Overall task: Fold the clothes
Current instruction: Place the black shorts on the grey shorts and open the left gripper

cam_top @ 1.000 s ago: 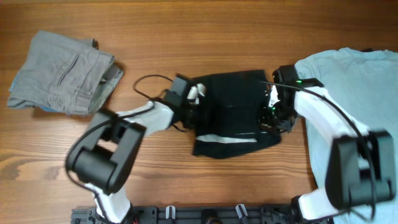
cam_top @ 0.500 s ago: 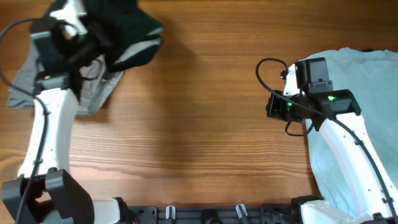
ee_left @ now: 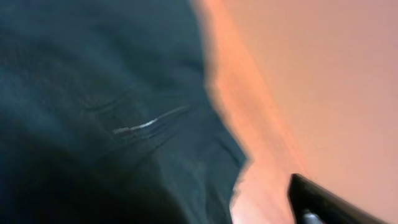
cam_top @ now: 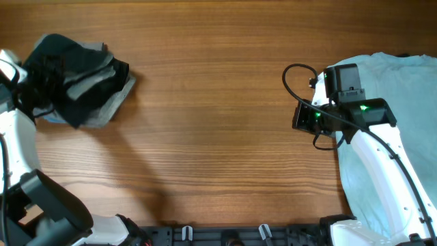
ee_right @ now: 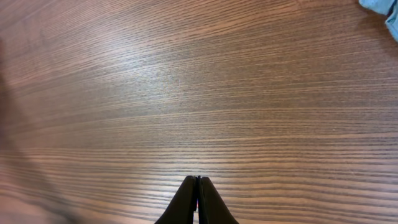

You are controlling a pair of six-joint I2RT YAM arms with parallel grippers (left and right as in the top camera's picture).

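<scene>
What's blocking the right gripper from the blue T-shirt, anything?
Nothing visible. The right gripper, shut, is over bare table; the light blue T-shirt lies just beside it, partly under that arm. The black shorts are piled far left, out of the way.

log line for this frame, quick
black shorts: atop grey shorts, far left | left arm: at pile, gripper open | right gripper: shut, empty, over table | blue T-shirt: right edge

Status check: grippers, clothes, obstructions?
Right gripper shut, over the table. Left gripper at black shorts, open, view blurred. Black shorts heaped on grey shorts, far left. Light blue T-shirt under right arm.
</scene>
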